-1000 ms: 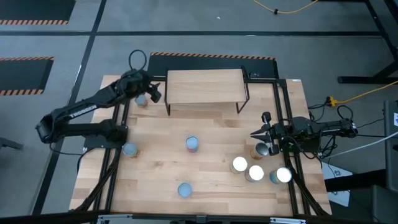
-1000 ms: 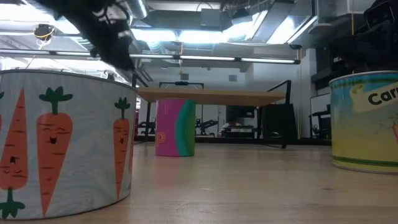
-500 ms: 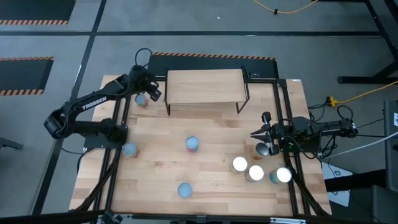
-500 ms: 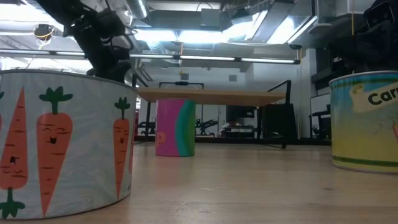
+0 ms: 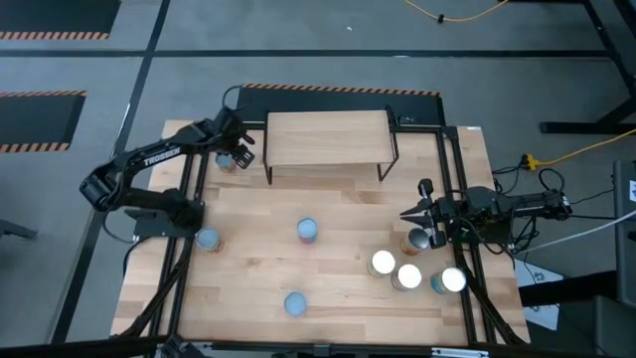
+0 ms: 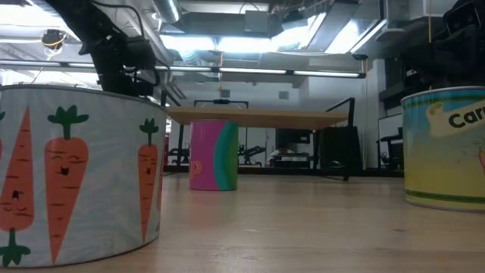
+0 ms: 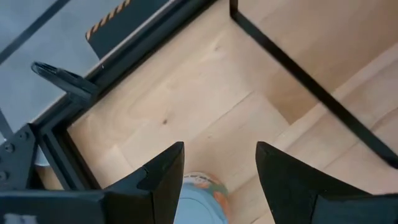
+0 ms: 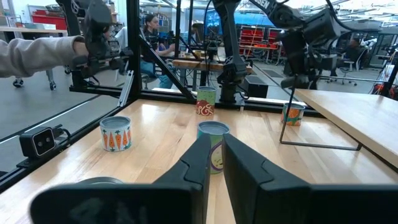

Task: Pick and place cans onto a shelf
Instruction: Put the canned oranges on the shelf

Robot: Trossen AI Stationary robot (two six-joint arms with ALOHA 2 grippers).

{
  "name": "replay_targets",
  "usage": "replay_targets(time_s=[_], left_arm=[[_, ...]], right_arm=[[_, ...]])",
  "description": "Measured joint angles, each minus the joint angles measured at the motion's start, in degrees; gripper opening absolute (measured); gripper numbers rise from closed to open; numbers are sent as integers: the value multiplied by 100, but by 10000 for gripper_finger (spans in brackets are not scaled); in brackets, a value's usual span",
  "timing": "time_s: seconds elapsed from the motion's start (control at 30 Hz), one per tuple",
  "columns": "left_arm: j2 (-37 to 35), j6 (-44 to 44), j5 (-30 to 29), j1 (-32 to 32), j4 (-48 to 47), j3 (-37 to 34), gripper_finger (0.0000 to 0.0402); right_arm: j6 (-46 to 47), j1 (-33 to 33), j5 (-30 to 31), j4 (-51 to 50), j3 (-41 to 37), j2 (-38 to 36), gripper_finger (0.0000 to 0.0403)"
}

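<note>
Currently hovering with left gripper (image 7: 217, 171) fingers apart over a can (image 7: 200, 198), risking tipping it if lowered off-centre.

There are eight cans on the one worktop (image 5: 248, 268). There is one shelf (image 5: 328, 137).

One corner can (image 5: 228, 160) sits just beside the shelf's left legs. Three scattered cans stand in front of the shelf: the left can (image 5: 207, 239), the middle can (image 5: 307, 230) and the near can (image 5: 295, 303). Four clustered cans (image 5: 408, 275) stand in front of the shelf's right end.

There are two arms with one claw each, the left claw (image 5: 241, 149) and the right claw (image 5: 409, 214).
</note>
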Motion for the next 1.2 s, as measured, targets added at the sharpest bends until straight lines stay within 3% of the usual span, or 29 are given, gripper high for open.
replay_targets(time_s=[0.33, 0.67, 1.2], left_arm=[[121, -138, -265, 4, -85, 0, 192], [118, -345, -1182, 4, -948, 0, 192], [116, -732, -1357, 4, -1169, 0, 192]], right_arm=[[0, 0, 2, 0, -2, 0, 45], [-1, 0, -1, 0, 0, 0, 45], [-2, 0, -1, 0, 1, 2, 45]])
